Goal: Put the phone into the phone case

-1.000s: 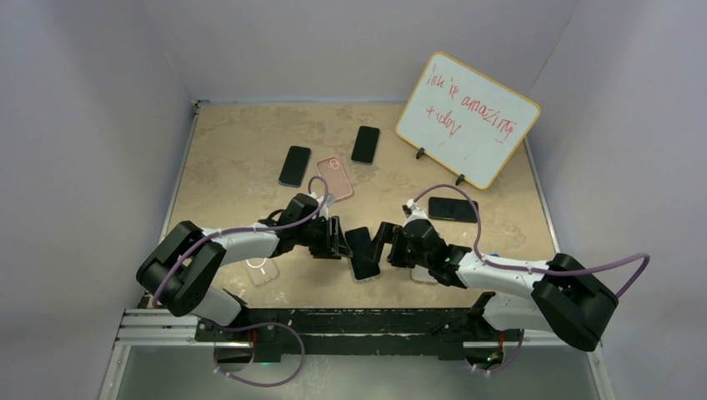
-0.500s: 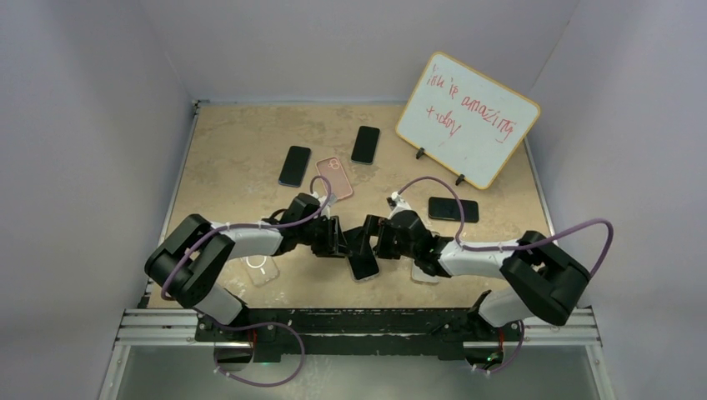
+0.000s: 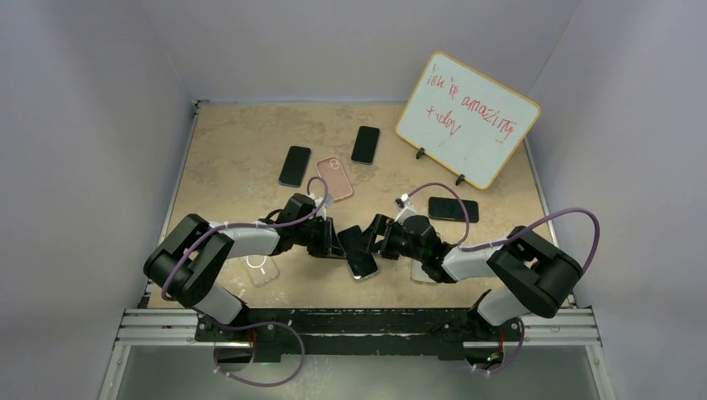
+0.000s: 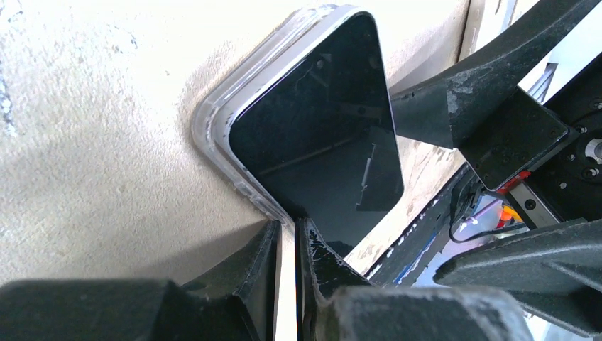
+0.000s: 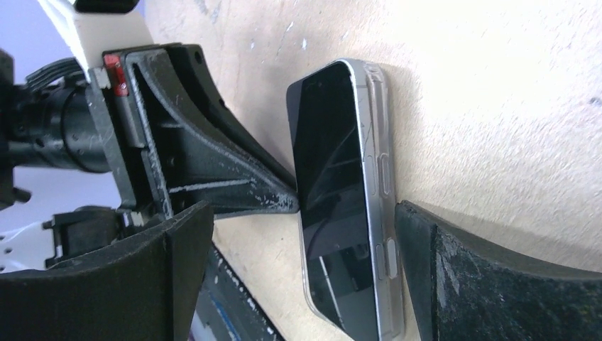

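A black phone lies screen up in a clear phone case on the table, between the two grippers. My left gripper is at its left edge. In the left wrist view the gripper is shut, and the case's rim runs into the thin gap between its tips. My right gripper is open. In the right wrist view the gripper straddles the phone. One finger is against the case's buttoned side and the other stands clear.
A whiteboard stands at the back right. Black phones lie at the back left, at the back middle and to the right. A pink-cased phone lies behind the left arm. An empty clear case lies at the front left.
My right arm has swung in to the left, and its open gripper has closed in around the phone. The phone has turned slightly. My left gripper has stayed in place.
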Controlling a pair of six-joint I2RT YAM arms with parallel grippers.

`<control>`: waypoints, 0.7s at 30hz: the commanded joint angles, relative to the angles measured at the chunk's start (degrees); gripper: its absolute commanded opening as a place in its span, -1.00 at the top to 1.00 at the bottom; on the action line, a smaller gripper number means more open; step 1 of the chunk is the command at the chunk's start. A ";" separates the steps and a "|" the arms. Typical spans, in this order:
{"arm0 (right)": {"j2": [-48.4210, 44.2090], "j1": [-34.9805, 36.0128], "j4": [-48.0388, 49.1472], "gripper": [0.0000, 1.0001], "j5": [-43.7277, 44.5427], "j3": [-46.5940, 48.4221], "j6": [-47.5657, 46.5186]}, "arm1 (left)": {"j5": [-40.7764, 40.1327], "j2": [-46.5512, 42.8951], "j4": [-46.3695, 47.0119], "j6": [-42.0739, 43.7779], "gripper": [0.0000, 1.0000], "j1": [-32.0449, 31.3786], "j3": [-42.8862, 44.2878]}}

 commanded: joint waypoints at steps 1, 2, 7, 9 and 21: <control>0.68 1.02 13.93 -0.91 -10.93 -2.16 6.39 | -0.79 -0.87 1.83 2.50 0.72 0.49 -1.03; 0.81 1.02 14.53 -0.91 -11.04 -2.35 6.36 | -0.93 -0.84 1.92 2.52 0.71 0.53 -1.29; 1.70 1.02 20.88 -0.89 -12.29 -3.68 7.48 | -0.66 -0.44 3.11 1.82 0.67 0.49 -2.93; 1.59 1.02 22.31 -0.89 -12.39 -3.75 7.54 | -0.53 -0.62 3.18 1.74 0.65 0.49 -3.21; -0.33 1.02 19.92 -0.86 -12.62 -3.36 5.23 | -0.78 -0.71 1.14 2.97 0.56 0.50 -2.44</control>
